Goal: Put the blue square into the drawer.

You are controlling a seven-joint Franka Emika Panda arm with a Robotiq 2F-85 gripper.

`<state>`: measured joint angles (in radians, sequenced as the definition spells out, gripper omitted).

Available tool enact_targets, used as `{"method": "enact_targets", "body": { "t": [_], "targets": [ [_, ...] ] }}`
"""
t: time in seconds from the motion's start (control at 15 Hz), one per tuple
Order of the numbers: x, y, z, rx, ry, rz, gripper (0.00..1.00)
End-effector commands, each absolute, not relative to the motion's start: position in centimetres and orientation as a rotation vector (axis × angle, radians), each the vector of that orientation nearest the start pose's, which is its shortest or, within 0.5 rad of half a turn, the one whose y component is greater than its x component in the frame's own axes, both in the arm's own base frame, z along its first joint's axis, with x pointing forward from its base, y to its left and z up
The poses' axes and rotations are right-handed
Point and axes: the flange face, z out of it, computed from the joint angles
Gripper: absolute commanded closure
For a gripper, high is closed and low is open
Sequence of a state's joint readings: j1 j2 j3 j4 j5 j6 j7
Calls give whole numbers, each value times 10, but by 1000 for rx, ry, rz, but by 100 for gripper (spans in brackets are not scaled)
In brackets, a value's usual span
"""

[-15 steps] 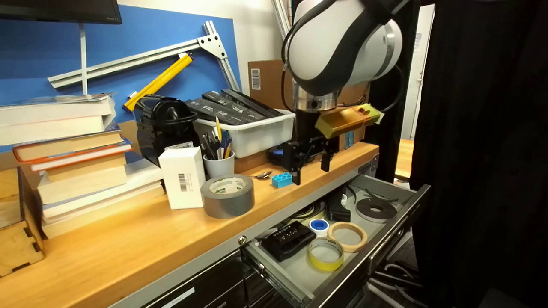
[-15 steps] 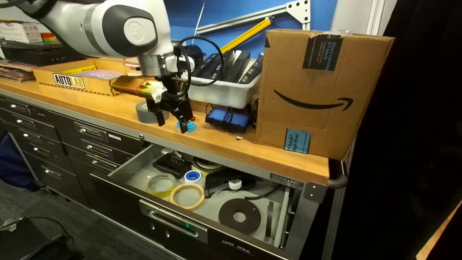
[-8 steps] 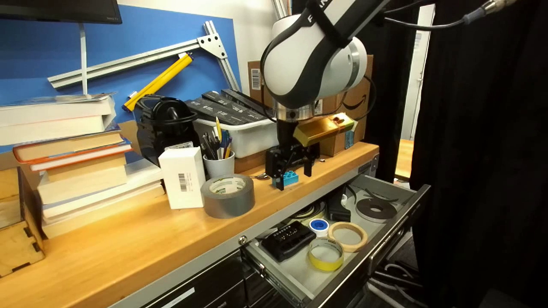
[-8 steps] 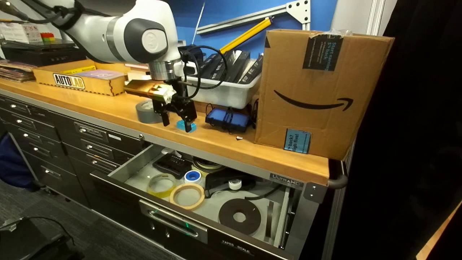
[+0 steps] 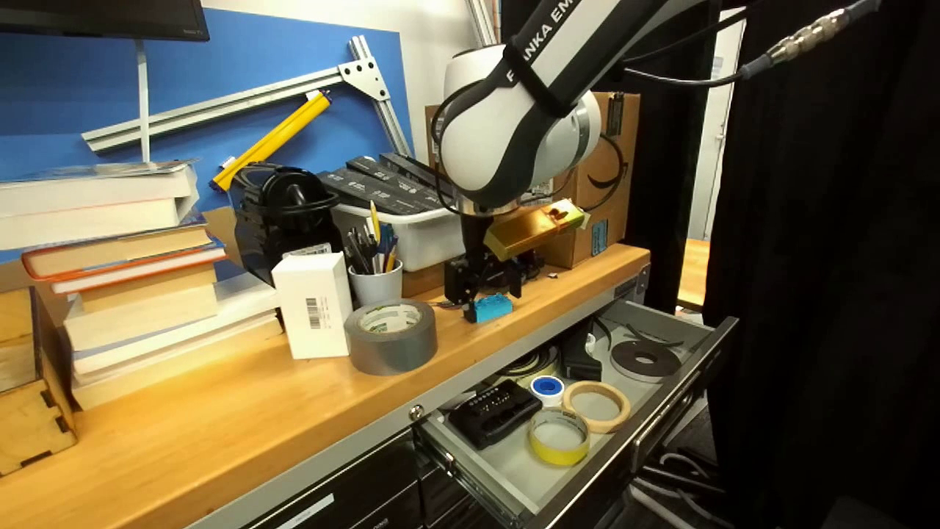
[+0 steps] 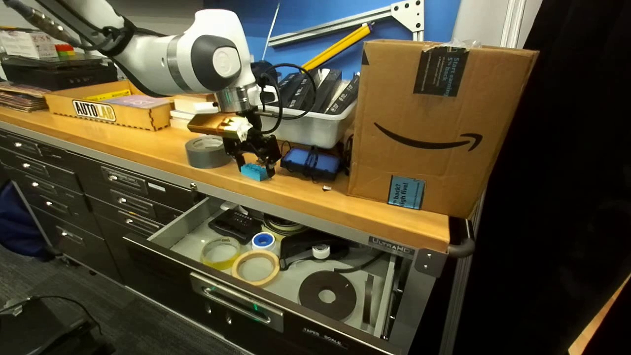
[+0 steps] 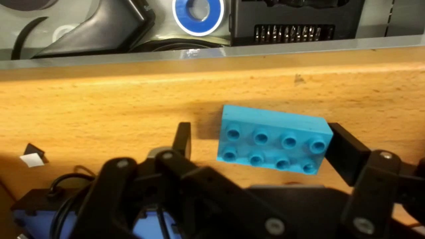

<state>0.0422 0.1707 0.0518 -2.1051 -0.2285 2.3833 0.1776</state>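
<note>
Blue, studded: found the blue square point(image 7: 274, 142) on the bench point(image 7: 99, 109) between spread fingers point(image 7: 347, 154), just beside, perhaps touching, the right one in the wrist view. Likely called for centring the fingers rightward, squeezing evenly, then lifting toward the drawer point(image 6: 291, 281).

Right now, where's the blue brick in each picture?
In an exterior view: blue brick, just below and right of centre.
In an exterior view: blue brick, left of centre.
In the wrist view: blue brick, right of centre.
Shared landmark: blue-and-white roll in the drawer.
</note>
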Motion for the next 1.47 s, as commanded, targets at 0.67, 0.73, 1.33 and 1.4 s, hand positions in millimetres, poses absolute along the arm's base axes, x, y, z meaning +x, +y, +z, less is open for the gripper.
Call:
{"method": "enact_targets", "body": {
  "t": [0.67, 0.73, 1.33, 1.4],
  "targets": [
    [482, -42, 357, -3325, -68, 317, 54],
    [479, -50, 344, -3311, -46, 281, 54],
    [443, -100, 321, -3304, 74, 184, 0],
    [435, -109, 322, -3330, 45, 303, 0]
  ]
}}
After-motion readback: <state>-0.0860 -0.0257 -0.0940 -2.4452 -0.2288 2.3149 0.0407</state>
